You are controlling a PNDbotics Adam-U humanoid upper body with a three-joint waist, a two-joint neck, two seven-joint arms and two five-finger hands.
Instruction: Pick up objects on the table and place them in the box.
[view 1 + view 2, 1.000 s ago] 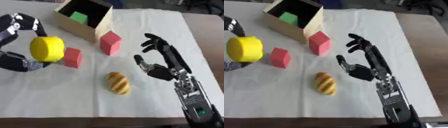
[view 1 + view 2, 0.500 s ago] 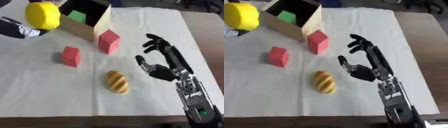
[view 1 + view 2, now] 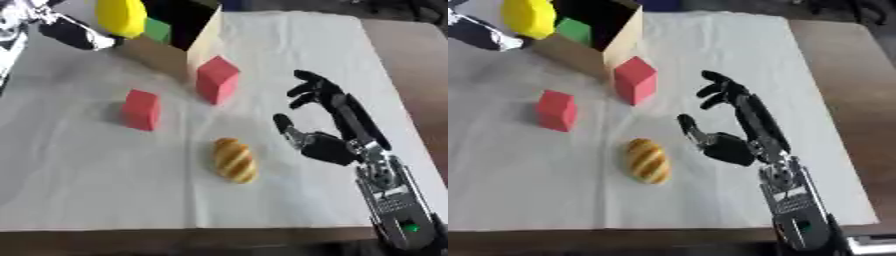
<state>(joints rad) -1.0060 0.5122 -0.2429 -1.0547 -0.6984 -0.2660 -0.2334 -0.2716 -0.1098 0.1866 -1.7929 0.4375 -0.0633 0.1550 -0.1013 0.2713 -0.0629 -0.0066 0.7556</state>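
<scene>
- The table (image 3: pixel 385 55) is covered by a white cloth (image 3: pixel 289 50) across nearly all of it
- A cardboard box (image 3: pixel 197 42) stands open at the far left; one green block (image 3: pixel 157 29) lies inside, the rest of the interior is dark
- The right hand (image 3: pixel 726 145) hovers near right, fingers spread and relaxed, holding nothing
- The yellow cylinder (image 3: pixel 121 16) hangs at the box's left rim, carried by the left hand (image 3: pixel 74 34), whose fingers seem wrapped round its far side, though much is hidden; it looks rigid, smooth and light, so a grip across its round side suits it
- A red cube (image 3: pixel 217 79) stands just beside the box wall, a second red block (image 3: pixel 141 109) further left and nearer; both look stiff, best taken by opposite flat faces
- A bread roll (image 3: pixel 234 160), near centre, probably soft, best taken across its width
</scene>
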